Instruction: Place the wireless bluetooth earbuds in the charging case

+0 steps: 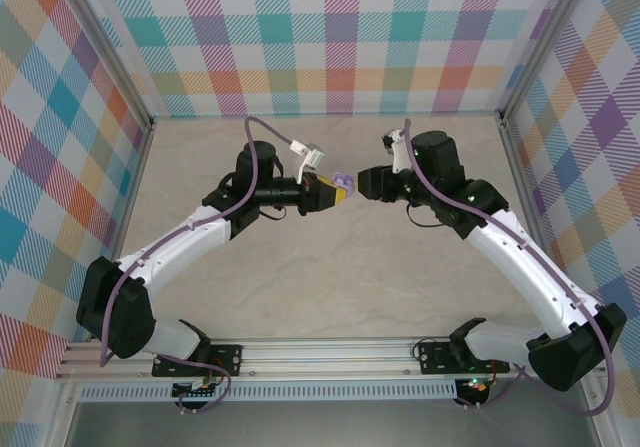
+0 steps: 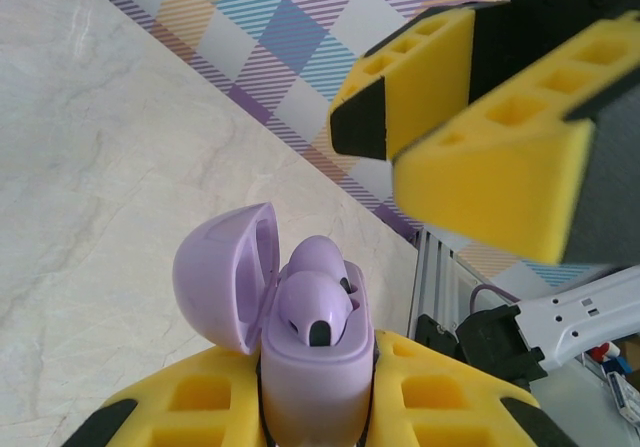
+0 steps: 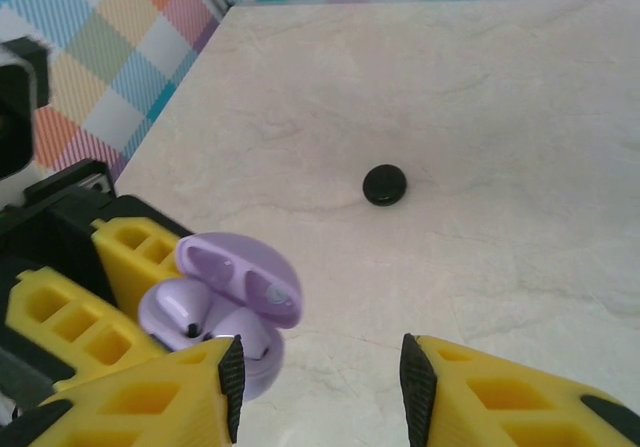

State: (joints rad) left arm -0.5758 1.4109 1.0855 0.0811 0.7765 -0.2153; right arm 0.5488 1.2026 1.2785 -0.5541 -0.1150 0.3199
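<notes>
Lilac charging case is clamped between the yellow foam fingers of the left gripper, so that hand is closed on the case and holds it up off the marble-look table, roughly mid-workspace. Other stuff around: 1 small black round thing lies on the table well apart from both hands, and plaid walls box in the back and sides. The case lid is flipped open. From the right wrist camera it stands open behind the wells and leaves both earbuds in plain view. The top camera gives the big picture, with the 2 arms meeting nose to nose and the case as a little lilac blob between them. The left wrist camera is the close-up: 2 lilac earbuds sit in the open case, one behind the other, though I can't tell if they're pushed all the way down. The right gripper has its jaws apart with bare table showing between them. The case and buds sit just beside its left-hand fingertip, near it, and I can't tell whether they touch.
</notes>
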